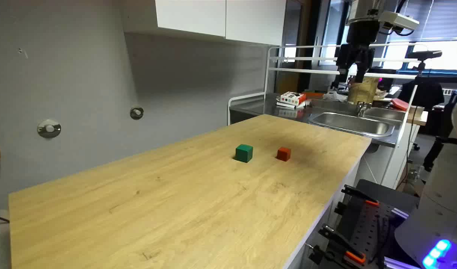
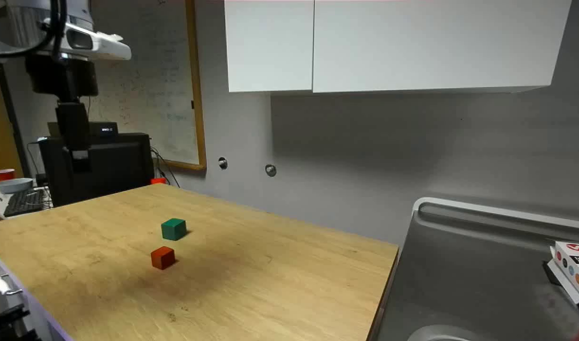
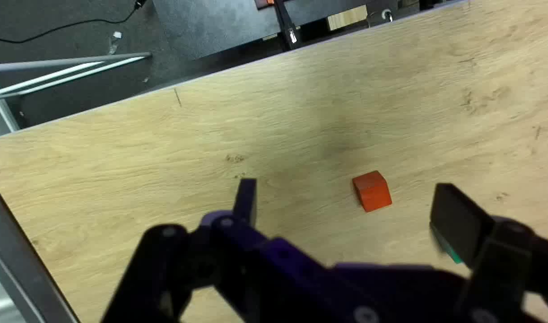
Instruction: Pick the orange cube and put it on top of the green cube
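Note:
The orange cube (image 1: 284, 154) rests on the wooden table, also seen in an exterior view (image 2: 163, 258) and in the wrist view (image 3: 373, 192). The green cube (image 1: 244, 153) stands a short way from it, apart; it also shows in an exterior view (image 2: 174, 229). In the wrist view only a sliver of the green cube (image 3: 455, 257) shows; a finger hides the rest. My gripper (image 1: 349, 79) is open and empty, high above the table, also in an exterior view (image 2: 81, 163). In the wrist view the orange cube appears between the spread fingers (image 3: 345, 186).
The wooden table (image 1: 176, 205) lies along a grey wall under a white cabinet (image 1: 254, 18). A metal sink (image 1: 352, 123) and a counter with a small box (image 1: 293, 98) adjoin its end. A white rail frame (image 1: 307, 70) stands there. Black clamps (image 1: 340, 239) sit by the table's edge.

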